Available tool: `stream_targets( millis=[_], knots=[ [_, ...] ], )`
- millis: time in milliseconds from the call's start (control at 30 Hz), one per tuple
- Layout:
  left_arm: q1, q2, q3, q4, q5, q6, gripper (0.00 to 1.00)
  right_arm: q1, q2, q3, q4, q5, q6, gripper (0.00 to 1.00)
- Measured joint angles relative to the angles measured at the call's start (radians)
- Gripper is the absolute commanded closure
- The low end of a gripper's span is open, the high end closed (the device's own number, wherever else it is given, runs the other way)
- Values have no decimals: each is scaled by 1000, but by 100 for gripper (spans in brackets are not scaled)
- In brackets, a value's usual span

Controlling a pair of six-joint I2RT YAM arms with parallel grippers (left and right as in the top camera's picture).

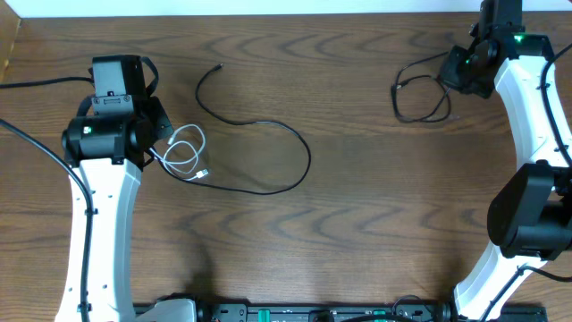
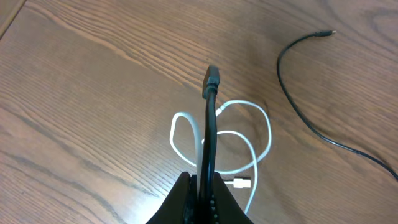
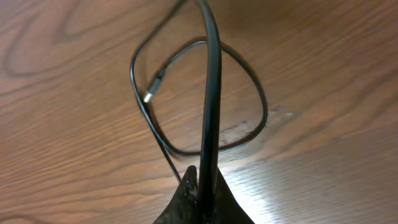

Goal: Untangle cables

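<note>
My left gripper point(image 2: 202, 182) is clamped shut on the black cable point(image 2: 210, 124). Its short plug end points straight ahead of the fingers, above the white cable point(image 2: 270, 132) coiled on the table point(image 1: 357, 233). The long black arc sweeping right is, I think, the same cord. Far right, my right gripper point(image 3: 202, 180) is pinched closed on a second black cable point(image 3: 214, 93), which runs lengthwise away from it, slack looped below.

White left arm point(image 1: 100, 224) and right arm point(image 1: 529, 103), black joints point(image 1: 100, 141) (green lights point(image 1: 518, 38) glowing).
</note>
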Motion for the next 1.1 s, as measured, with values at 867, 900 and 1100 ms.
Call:
stream_targets(
  millis=[867,900,1100],
  knots=[
    [-25,71,0,1,236,0,93,-3,0,-217,21,211,0,39],
    [-40,71,0,2,241,0,93,-6,0,-237,35,211,19,39],
    [-170,126,0,65,250,0,93,-14,2,-316,138,211,75,39]
  ],
)
